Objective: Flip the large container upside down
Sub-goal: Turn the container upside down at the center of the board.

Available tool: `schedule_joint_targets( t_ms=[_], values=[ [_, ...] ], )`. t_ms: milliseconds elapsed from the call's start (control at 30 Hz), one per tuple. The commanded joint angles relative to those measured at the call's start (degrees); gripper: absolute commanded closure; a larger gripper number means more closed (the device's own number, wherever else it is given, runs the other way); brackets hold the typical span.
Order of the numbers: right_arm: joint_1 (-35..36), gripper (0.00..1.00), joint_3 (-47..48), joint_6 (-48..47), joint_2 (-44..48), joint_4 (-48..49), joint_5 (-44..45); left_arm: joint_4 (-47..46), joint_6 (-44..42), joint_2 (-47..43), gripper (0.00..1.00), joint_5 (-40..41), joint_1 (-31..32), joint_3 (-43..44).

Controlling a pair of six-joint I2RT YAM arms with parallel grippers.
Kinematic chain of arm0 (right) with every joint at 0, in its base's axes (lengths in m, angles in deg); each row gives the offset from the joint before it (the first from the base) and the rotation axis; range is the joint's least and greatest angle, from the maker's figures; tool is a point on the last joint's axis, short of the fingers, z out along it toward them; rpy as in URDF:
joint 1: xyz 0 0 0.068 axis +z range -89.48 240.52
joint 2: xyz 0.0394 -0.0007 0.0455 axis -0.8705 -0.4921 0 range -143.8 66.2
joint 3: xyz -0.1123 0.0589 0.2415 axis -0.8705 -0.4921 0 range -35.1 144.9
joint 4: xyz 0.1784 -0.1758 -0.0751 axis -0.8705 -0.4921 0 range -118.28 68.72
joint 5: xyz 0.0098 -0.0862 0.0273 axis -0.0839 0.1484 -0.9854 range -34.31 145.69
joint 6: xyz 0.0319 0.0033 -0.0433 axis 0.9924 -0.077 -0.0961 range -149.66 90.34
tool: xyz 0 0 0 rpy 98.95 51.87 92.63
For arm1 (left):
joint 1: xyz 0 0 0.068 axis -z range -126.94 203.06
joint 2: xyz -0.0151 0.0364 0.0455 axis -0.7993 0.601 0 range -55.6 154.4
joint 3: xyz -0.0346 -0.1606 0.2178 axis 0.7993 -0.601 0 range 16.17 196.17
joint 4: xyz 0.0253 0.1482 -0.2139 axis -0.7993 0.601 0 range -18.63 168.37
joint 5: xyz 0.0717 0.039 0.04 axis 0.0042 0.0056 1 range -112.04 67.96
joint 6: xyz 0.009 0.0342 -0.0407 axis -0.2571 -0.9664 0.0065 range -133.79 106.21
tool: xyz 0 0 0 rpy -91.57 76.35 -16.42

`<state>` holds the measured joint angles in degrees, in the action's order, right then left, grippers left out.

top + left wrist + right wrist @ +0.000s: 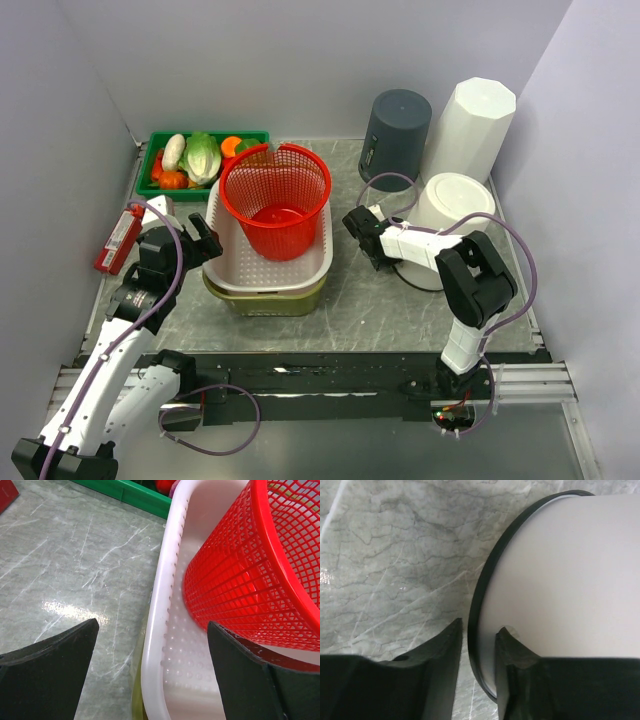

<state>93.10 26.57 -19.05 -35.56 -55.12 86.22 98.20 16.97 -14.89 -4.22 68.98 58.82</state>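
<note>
The large container (457, 196) is round and white with a black rim (476, 600), and stands at the right of the table under my right arm. My right gripper (374, 246) (481, 625) is at its left edge. One finger is outside the rim and the other rests over the white surface (570, 580). A thin gap shows on each side, so the jaws are open but narrow. My left gripper (205, 240) (152, 625) is wide open over the left rim of a white perforated tub (156, 630).
The white tub (322, 262) sits nested in a yellow-green tub (262, 303) and holds a red mesh basket (276, 196) (250, 575). A green tray of vegetables (160, 140) is at the back left. A dark grey bin (396, 132) and a tall white bin (470, 125) stand at the back right. A red object (118, 240) lies at the left edge.
</note>
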Motion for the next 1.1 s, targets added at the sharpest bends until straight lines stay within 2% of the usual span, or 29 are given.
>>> schedule_joint_targets(
  t_ms=[0,167,433,900,1067],
  values=[
    [-0.41,0.59,0.82,1.34,0.59,-0.43,-3.37,-2.05,-0.36,-0.02,0.04,-0.86,-0.19,0.5],
    [1.61,0.58,2.4,1.61,-0.55,-2.89,2.69,-2.13,-0.35,-0.28,0.04,-0.51,-0.19,0.41],
    [3.72,0.55,3.63,7.49,-2.31,-6.06,15.43,-2.04,-0.35,-0.19,0.04,-0.68,-0.19,0.5],
    [4.42,0.54,2.84,8.38,-2.39,-5.88,19.66,-2.31,-0.53,-0.46,0.04,-0.6,-0.19,0.41],
    [4.86,0.55,2.67,3.37,-3.36,-3.95,14.84,-2.13,-0.53,-0.1,0.04,-0.86,-0.1,0.5]
  ],
)
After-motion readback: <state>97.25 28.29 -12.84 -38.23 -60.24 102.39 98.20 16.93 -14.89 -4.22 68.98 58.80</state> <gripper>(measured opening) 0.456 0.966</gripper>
